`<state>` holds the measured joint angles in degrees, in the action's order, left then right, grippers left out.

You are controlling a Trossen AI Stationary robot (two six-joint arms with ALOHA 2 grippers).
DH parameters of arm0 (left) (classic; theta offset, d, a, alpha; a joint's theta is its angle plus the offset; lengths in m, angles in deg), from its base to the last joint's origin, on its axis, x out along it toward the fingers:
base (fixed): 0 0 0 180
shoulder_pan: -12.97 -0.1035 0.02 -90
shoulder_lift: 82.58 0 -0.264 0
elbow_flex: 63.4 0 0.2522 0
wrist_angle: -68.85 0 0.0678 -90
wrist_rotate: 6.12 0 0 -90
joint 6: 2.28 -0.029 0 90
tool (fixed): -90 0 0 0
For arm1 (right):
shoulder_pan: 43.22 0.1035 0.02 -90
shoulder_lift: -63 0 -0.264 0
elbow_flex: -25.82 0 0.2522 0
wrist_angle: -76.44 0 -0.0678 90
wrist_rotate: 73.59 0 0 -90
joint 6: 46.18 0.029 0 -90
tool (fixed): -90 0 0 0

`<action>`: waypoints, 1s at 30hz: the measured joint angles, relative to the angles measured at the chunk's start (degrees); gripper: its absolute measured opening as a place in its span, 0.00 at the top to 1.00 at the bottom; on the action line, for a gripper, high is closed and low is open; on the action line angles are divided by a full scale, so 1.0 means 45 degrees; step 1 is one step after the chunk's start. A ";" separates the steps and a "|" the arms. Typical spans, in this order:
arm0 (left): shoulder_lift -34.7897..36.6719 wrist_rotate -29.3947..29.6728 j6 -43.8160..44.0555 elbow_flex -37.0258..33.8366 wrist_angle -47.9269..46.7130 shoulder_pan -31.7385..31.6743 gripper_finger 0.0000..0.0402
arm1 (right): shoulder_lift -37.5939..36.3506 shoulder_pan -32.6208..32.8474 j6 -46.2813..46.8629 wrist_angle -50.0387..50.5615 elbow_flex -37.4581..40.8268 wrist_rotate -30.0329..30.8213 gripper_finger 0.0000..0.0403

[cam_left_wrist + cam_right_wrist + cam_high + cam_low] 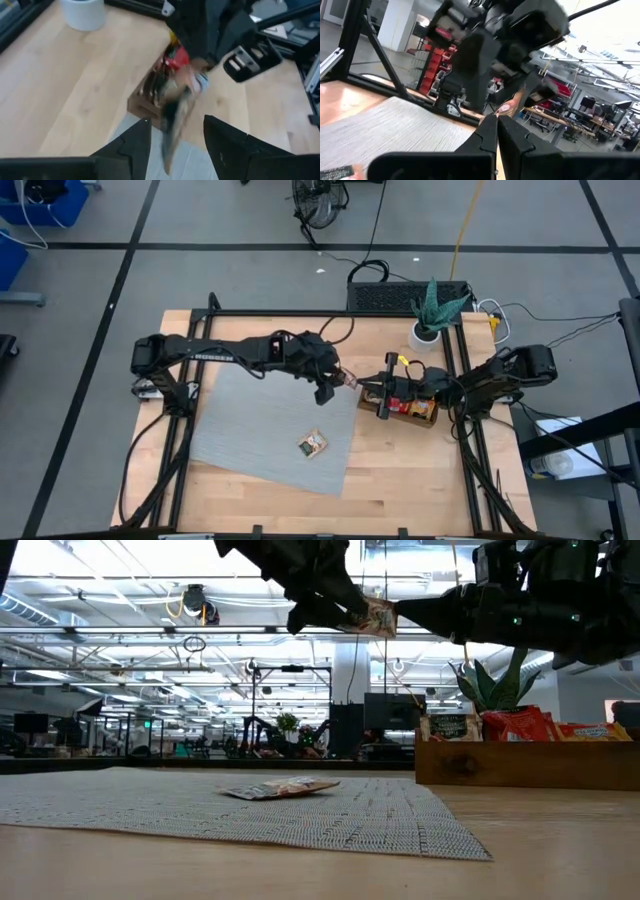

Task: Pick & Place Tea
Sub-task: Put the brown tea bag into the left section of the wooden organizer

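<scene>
Left gripper (pixel 347 380) opened beside sachet (pixel 372 616); right gripper (pixel 366 383) pinches it midair — handover above mat edge (pixel 345 442), we judge; second sachet (pixel 313 444) lies on mat.

Grey mat (pixel 275 425) lies skewed on wooden table (pixel 420 470), covering approx. the left-centre part, one corner near the front edge. Brown wooden tray (pixel 425 418) sits just off the mat's right side, toward the table's right edge; a potted plant (pixel 432 315) in a white pot stands at the back right corner w/ a black box (pixel 385 297) beside it along the back edge. On the floor beyond the back edge: a fan (pixel 320 202) & loose cables.
</scene>
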<state>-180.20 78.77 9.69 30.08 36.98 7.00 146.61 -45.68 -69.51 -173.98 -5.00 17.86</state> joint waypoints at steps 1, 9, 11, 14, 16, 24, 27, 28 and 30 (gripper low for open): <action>0.0004 0.0005 -0.0005 0.0000 0.0059 -0.0014 0.55 | 0.0000 0.0000 0.0011 0.0078 -0.0006 0.0005 1.00; 0.0365 0.0019 -0.0220 0.0014 -0.0064 -0.0102 0.55 | 0.0000 0.0000 0.0016 0.0198 -0.0001 0.0039 1.00; 0.0405 0.0024 -0.0408 0.0010 -0.0016 -0.0102 0.55 | 0.0000 0.0000 0.0016 0.0201 -0.0004 0.0044 1.00; 0.0423 0.0024 -0.0427 0.0010 -0.0092 -0.0101 0.55 | 0.0000 0.0000 0.0019 0.0211 -0.0001 0.0044 1.00; 0.0418 0.0024 -0.0542 0.0010 -0.0193 -0.0100 0.55 | 0.0000 0.0000 0.0021 0.0217 -0.0001 0.0044 1.00; 0.0418 0.0024 -0.1346 0.0010 0.0127 -0.0097 0.81 | 0.0000 0.0000 0.0026 0.0197 -0.0001 0.0008 1.00; 0.0418 -0.0139 -0.1916 0.0010 0.0201 -0.0109 0.96 | 0.0000 0.0000 0.0026 0.0198 -0.0001 -0.0014 1.00; 0.0418 -0.0170 -0.2110 0.0010 0.0243 -0.0107 0.97 | 0.0000 0.0000 0.0026 0.0190 -0.0001 -0.0023 1.00; 0.0418 -0.0190 -0.2754 0.0010 0.0233 -0.0102 0.98 | 0.0000 0.0000 0.0026 0.0186 -0.0001 -0.0032 1.00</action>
<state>-178.33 77.92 -2.70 30.12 38.03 6.54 146.61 -45.68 -69.40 -173.14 -5.00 17.72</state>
